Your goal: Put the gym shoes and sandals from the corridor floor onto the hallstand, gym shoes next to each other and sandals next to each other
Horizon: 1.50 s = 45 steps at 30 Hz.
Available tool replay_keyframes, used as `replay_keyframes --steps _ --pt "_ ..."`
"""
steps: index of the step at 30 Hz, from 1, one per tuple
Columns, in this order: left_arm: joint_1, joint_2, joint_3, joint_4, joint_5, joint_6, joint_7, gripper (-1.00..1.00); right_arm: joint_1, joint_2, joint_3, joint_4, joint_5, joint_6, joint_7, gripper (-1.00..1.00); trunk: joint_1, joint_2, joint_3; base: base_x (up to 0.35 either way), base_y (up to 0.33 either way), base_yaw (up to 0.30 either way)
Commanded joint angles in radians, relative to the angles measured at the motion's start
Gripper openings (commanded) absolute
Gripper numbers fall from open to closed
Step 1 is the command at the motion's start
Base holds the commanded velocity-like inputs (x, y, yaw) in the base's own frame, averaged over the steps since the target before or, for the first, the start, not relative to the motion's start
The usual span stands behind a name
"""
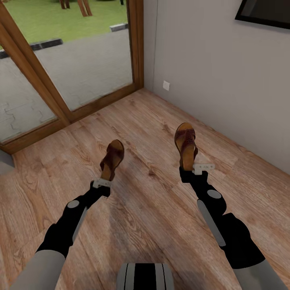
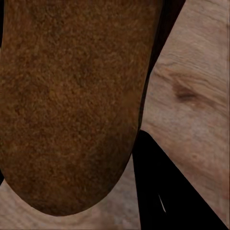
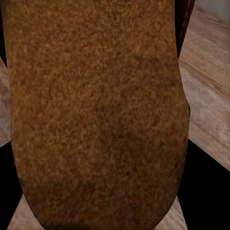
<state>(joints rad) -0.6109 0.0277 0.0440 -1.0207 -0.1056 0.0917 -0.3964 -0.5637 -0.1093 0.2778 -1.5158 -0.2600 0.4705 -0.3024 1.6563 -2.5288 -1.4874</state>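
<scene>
Two sandals are in sight, one per arm, and both are dark brown with woven straps and tan insoles. In the head view the left sandal (image 1: 112, 158) is held by its heel end in the left end effector (image 1: 102, 183), with its toe pointing away from the robot and raised above the corridor floor (image 1: 153, 209). The right sandal (image 1: 185, 143) is held the same way by the right end effector (image 1: 200, 167), heel at the fingers and toe pointing away toward the grey wall (image 1: 209, 68). Each end effector is closed down to the width of the sandal heel it grips, its black fingers pressed against the sole. The two sandals sit well apart from each other, the right one nearer the wall and the left one nearer the glass door (image 1: 68, 60) with its wooden frame. In the left wrist view the tan insole of the left sandal (image 2: 72, 105) lies close before the camera, with the wood planks (image 2: 191, 86) beyond it. In the right wrist view the right sandal's insole (image 3: 96, 115) covers most of the picture, with floor planks (image 3: 206, 81) at the edge.
</scene>
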Motion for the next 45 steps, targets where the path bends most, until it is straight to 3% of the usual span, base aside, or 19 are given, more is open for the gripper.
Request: replay_keyframes --steps 1,2,3,7,42,45 --pt "0.000 -0.002 0.003 -0.007 0.026 0.004 -0.009 -1.00 -0.001 -0.001 0.003 -0.001 -0.010 0.002 -0.011 -1.00 0.000 0.000 -0.001 0.000 0.000 0.000" --pt "0.000 -0.003 0.003 -0.008 0.047 0.004 -0.009 -1.00 -0.001 -0.001 0.003 -0.001 -0.010 0.003 -0.011 -1.00 0.000 0.000 -0.001 0.000 0.000 0.000" --pt "0.002 -0.004 0.001 -0.012 0.136 0.004 -0.006 -1.00 -0.001 -0.001 0.003 -0.001 -0.009 0.003 -0.011 -1.00 0.000 0.000 -0.001 0.000 0.000 0.000" --pt "0.006 -0.005 0.000 -0.013 0.181 0.003 -0.003 -1.00 -0.001 -0.001 0.004 -0.001 -0.009 0.002 -0.012 -1.00 0.000 0.000 -0.001 0.000 0.000 0.000" --pt "0.014 -0.004 -0.001 -0.007 0.196 0.005 -0.004 -1.00 -0.001 -0.001 0.005 -0.001 -0.008 0.003 -0.012 -1.00 0.000 0.000 -0.001 0.000 0.000 0.000" --pt "0.014 -0.005 -0.001 -0.007 0.195 0.005 -0.004 -1.00 -0.001 -0.001 0.005 -0.001 -0.008 0.002 -0.012 -1.00 -0.002 0.000 0.011 0.000 0.000 0.000"
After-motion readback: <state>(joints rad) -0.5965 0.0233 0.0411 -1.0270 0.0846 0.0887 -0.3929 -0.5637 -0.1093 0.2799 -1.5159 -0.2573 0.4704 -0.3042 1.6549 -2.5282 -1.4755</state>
